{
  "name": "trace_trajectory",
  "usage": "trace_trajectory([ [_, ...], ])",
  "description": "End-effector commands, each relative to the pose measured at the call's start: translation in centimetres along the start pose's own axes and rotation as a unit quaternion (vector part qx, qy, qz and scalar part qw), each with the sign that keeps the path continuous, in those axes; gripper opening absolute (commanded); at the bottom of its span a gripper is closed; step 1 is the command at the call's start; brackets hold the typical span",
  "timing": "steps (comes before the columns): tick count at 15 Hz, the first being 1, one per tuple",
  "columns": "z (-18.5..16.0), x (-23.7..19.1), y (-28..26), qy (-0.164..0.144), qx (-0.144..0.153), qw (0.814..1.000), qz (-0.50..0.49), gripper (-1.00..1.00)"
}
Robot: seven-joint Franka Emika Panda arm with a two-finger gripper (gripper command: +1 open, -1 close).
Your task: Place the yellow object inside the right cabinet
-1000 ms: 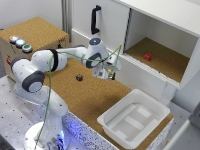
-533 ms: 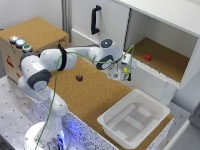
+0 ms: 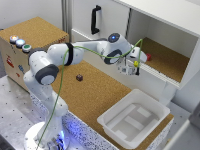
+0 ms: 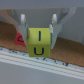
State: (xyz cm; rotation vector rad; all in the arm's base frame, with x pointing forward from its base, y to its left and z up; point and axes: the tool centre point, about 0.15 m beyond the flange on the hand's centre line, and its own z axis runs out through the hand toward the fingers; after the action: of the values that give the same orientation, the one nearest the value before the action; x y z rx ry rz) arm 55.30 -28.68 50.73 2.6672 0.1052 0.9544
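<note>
So the white Franka arm is stretched out across the cork-topped tabletop (image 3: 105,95), and its claw (image 3: 131,67) sits right at the front lip of the big white cabinet compartment with the brown cork floor (image 3: 167,60), on the exterior view's right. The tiny bright yellow block (image 3: 135,64) is pinched between the claw's two fingers, so it's up off the tabletop and hanging at the cabinet's opening, not resting on the cork floor yet. The wrist view makes the grip pretty clear: the yellow block (image 4: 39,41) fills the gap between the fingers (image 4: 22,24), with dark letter-like markings on its face, and the cabinet's white front edge runs just beneath it.

A small red cube (image 3: 148,57) is on the cork floor inside the compartment, just beyond the claw; in the wrist view it peeks out right beside the yellow block. A small dark brown cube (image 3: 79,77) sits on the tabletop, well apart from the claw. A shallow white plastic tray (image 3: 132,120) is near the tabletop's front corner.
</note>
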Motion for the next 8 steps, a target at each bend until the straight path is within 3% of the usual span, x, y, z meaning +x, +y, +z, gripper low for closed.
trace_trajectory([
  [1,8.2,4.6,5.4,-0.008,0.089,0.996,-0.009,-1.0],
  [8,12.4,7.0,7.5,0.006,0.141,0.988,-0.057,-1.0],
])
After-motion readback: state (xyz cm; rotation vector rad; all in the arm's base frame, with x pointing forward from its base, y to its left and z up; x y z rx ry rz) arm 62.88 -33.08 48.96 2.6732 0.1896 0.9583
